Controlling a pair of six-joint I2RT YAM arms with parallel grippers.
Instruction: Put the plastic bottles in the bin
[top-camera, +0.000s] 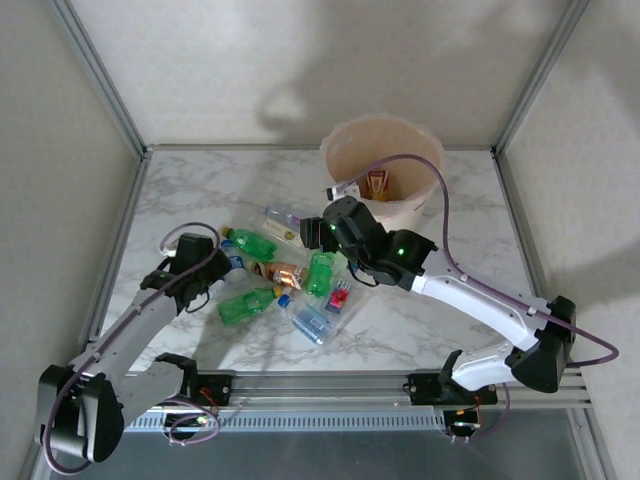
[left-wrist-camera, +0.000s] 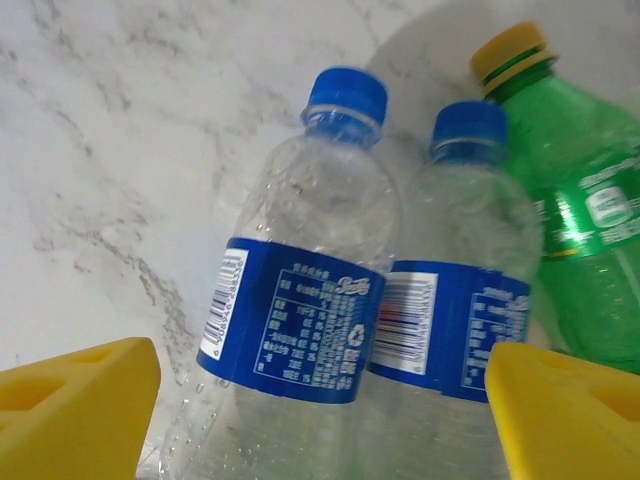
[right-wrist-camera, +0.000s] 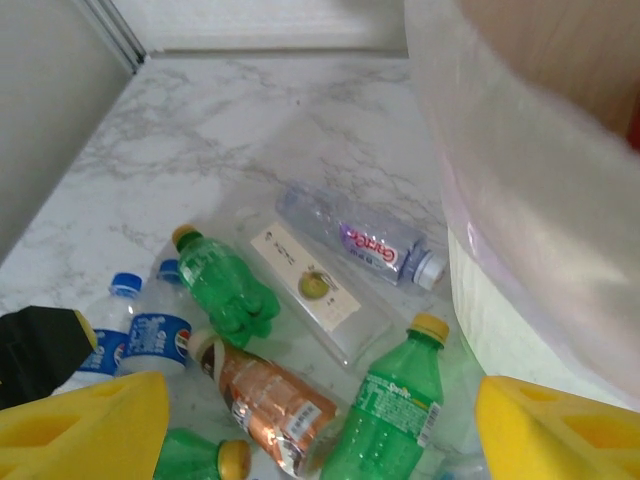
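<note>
Though agape and empty, left claw (left-wrist-camera: 322, 410), right claw (right-wrist-camera: 320, 425) over marbled tabletop (top-camera: 200, 190), pale walls (top-camera: 300, 60).

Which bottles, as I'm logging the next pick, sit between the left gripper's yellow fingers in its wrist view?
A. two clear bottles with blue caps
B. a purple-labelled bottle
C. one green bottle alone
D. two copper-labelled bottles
A: two clear bottles with blue caps lie side by side between the open fingers of the left gripper, a green bottle off to their right.
</note>
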